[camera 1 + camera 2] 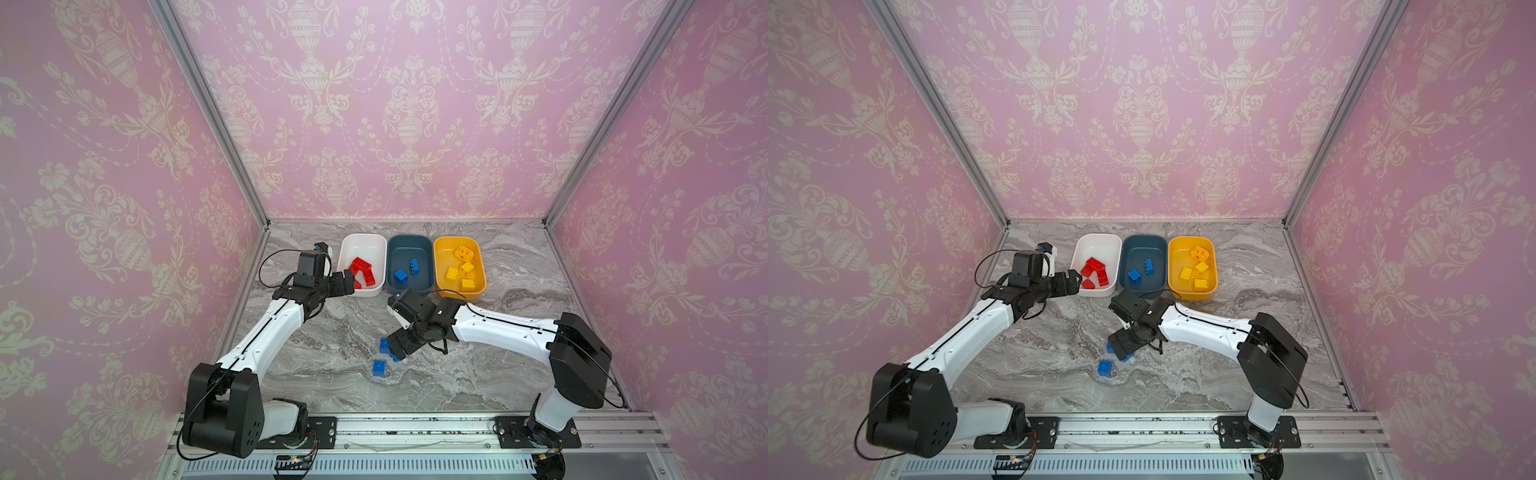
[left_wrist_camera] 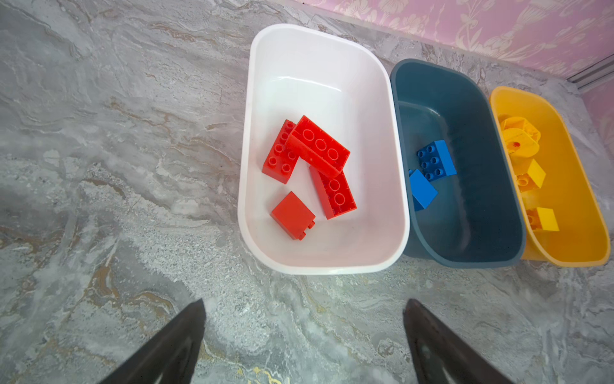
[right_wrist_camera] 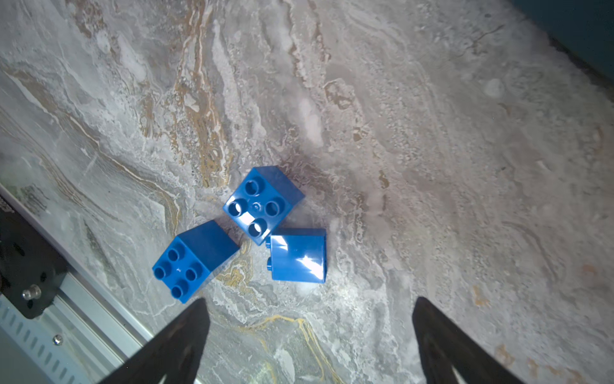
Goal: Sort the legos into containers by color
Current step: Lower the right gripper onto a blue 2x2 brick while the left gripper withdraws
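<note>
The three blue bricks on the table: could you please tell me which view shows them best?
The right wrist view: all three blue bricks lie uncovered. In both top views the right gripper hides part of them. The left wrist view misses them.

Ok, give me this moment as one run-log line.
left gripper open, empty, by white tub | right gripper open above three blue bricks on table

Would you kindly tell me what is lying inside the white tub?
Four red bricks lie in the white tub; one long brick rests across two others, hiding part of each.
</note>
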Tool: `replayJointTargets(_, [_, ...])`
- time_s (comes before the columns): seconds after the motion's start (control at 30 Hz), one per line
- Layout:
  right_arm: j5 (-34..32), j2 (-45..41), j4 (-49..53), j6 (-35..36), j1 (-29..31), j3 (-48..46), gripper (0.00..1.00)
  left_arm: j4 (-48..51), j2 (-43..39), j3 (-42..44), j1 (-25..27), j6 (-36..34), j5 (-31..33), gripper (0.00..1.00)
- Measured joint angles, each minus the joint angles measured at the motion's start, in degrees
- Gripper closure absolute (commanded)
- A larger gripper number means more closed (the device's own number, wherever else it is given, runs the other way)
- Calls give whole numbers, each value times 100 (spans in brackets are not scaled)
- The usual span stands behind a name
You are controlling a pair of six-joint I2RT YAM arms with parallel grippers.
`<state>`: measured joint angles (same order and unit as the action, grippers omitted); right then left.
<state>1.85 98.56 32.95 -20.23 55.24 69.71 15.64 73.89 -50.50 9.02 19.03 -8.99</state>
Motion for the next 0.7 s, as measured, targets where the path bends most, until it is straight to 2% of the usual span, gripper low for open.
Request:
replayJointTargets(0.23, [-153, 485, 199, 229, 273, 330, 15, -24, -452, 549, -256, 361, -330, 5])
replayJointTargets(0.4, [-278, 831, 387, 299, 363, 579, 20, -22, -597, 632, -330, 468, -446, 5])
replayJointTargets(0.57, [-334, 1123, 544, 378, 378, 774, 34, -26, -664, 645, -398, 494, -498, 5])
replayJointTargets(0.7, [-389, 1281, 599, 369, 378, 824, 40, -37, -671, 664, -433, 511, -555, 5])
